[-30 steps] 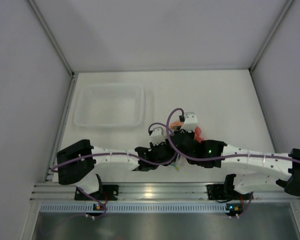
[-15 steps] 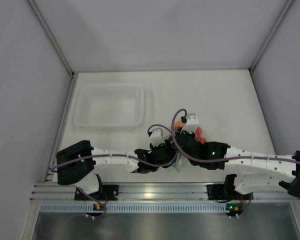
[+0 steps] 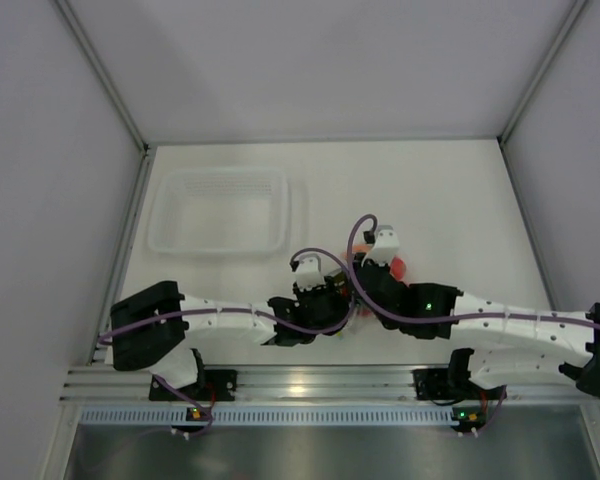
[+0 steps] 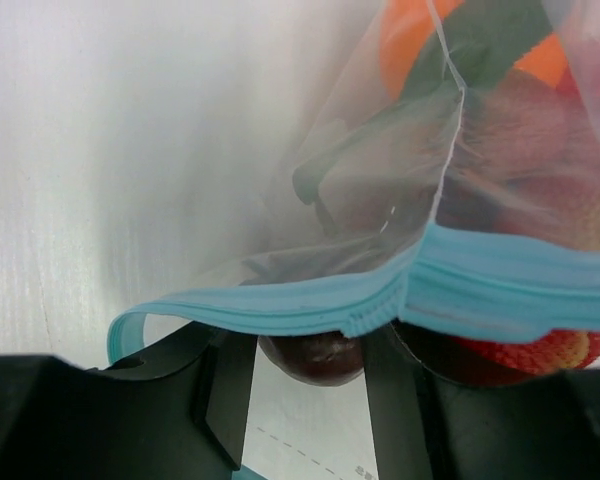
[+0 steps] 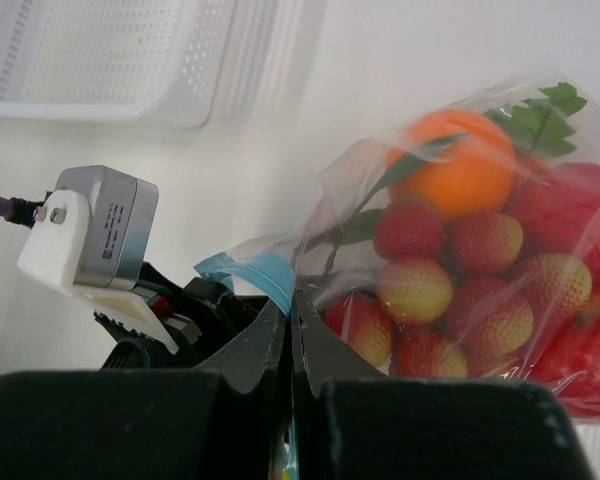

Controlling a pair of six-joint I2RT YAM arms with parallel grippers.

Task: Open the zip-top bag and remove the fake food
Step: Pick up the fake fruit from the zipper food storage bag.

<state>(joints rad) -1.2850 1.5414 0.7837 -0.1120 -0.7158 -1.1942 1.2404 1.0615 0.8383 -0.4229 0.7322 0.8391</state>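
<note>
As R gripper (image 5: 291, 322) pinches 1 zip-top bag (image 5: 342, 200): 1 orange (image 5: 458, 170), 1 tray (image 3: 218, 212).

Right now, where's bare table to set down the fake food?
Widest free patch: far right of the table, bordered by the tray, the right wall and the zip-top bag. The tray itself looks empty. Crowded: near centre, where the left gripper and right gripper meet at the bag.

White table (image 3: 460, 200) — clear tray (image 3: 280, 215), zip-top bag (image 5: 430, 180).
</note>
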